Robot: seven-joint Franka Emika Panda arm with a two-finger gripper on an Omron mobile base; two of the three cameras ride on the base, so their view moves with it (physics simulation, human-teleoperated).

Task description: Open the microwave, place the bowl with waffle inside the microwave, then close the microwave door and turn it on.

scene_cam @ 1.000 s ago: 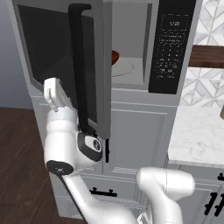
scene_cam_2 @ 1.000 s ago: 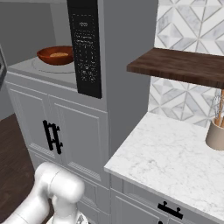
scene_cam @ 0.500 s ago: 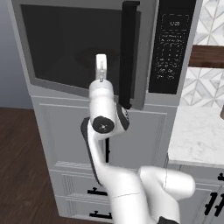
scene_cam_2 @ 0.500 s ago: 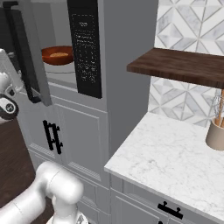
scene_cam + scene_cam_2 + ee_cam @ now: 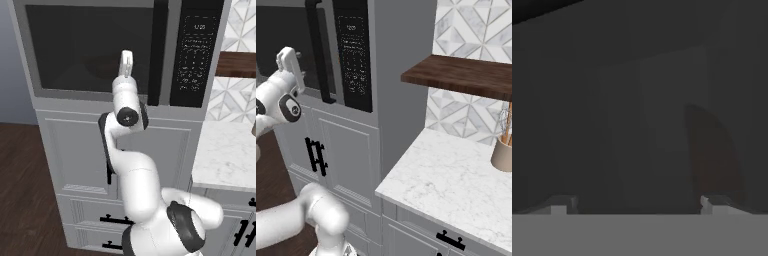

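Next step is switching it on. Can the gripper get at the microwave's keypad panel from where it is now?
Probably yes. The gripper is up against the microwave door, which looks shut, and the keypad panel lies just beside it past the black bar handle, with nothing covering it.

Kitchen, built-in microwave (image 5: 100,50), marble counter (image 5: 456,185)

Little can be read here. The microwave (image 5: 125,50) has a black keypad panel (image 5: 197,52) right of its door, and at the top of that panel sits a small display (image 5: 199,26) with pale characters, too blurred to make out. Below it run rows of keys with faint markings, none legible. In the right base view the same keypad panel (image 5: 355,55) shows only tiny unreadable marks.
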